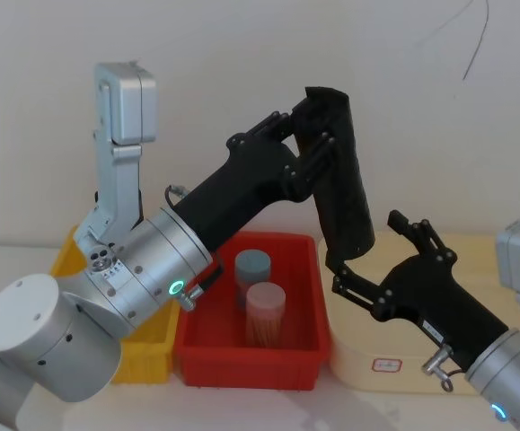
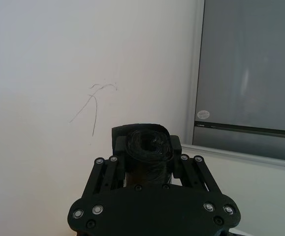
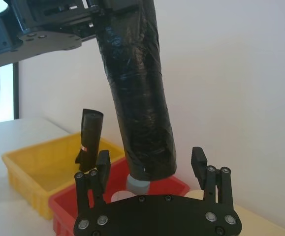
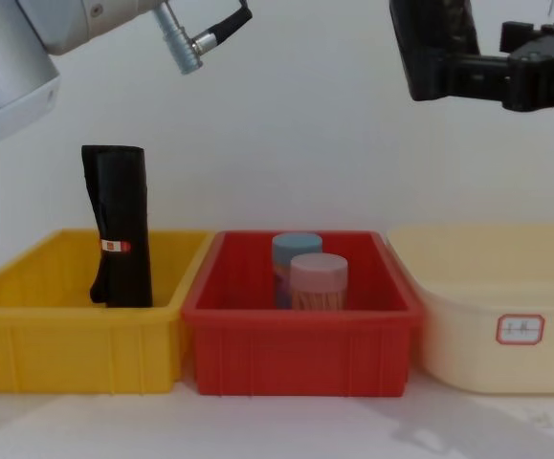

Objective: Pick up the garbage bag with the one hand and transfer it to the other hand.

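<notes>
Here, a stickered black roll (image 4: pixel 119 225) stands in the yellow bin (image 4: pixel 66 325). The left claw (image 1: pixel 318 135) grips the garbage bag (image 1: pixel 345 180) by its top, tilted above the red bin (image 1: pixel 251 364). The right claw (image 1: pixel 365 254) gapes wide around its lower end, fingers (image 3: pixel 199 158) either side, not closed.

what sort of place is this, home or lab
Probably a robot test bench: bare white wall, yellow plastic bin, red plastic bin and cream plastic tub in a row, left pincer holding a matte black rolled garbage bag at the open right pincer.
</notes>
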Controlling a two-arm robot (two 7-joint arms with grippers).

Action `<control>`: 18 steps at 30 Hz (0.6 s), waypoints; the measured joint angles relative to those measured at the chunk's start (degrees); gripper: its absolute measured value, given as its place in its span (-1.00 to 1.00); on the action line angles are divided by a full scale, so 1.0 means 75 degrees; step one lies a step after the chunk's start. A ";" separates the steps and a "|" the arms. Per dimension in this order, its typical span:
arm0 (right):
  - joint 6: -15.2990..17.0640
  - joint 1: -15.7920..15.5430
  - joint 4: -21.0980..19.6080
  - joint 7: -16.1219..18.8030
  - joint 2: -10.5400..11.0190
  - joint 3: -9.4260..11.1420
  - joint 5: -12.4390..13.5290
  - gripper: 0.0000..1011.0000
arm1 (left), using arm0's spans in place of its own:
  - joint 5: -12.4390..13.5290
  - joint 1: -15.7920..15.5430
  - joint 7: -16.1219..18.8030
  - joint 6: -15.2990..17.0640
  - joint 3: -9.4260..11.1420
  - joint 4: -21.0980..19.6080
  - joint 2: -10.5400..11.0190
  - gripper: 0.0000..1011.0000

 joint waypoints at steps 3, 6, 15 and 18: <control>-0.0029 0.0079 0.0066 0.0031 -0.0017 -0.0039 0.0037 0.98 | 0.0000 0.0000 0.0000 0.0000 0.0000 0.0000 0.0000 -0.02; -0.0050 0.0142 0.0121 0.0060 -0.0031 -0.0075 0.0066 0.98 | -0.0001 0.0000 0.0000 0.0001 0.0000 0.0000 0.0001 -0.02; -0.0083 0.0380 0.0344 0.0097 -0.0110 -0.0189 0.0168 0.98 | 0.0000 0.0000 0.0000 0.0001 0.0000 0.0000 0.0001 -0.02; -0.0072 0.0462 0.0411 0.0089 -0.0143 -0.0219 0.0188 0.98 | 0.0000 0.0000 0.0000 0.0001 0.0000 0.0000 0.0001 -0.02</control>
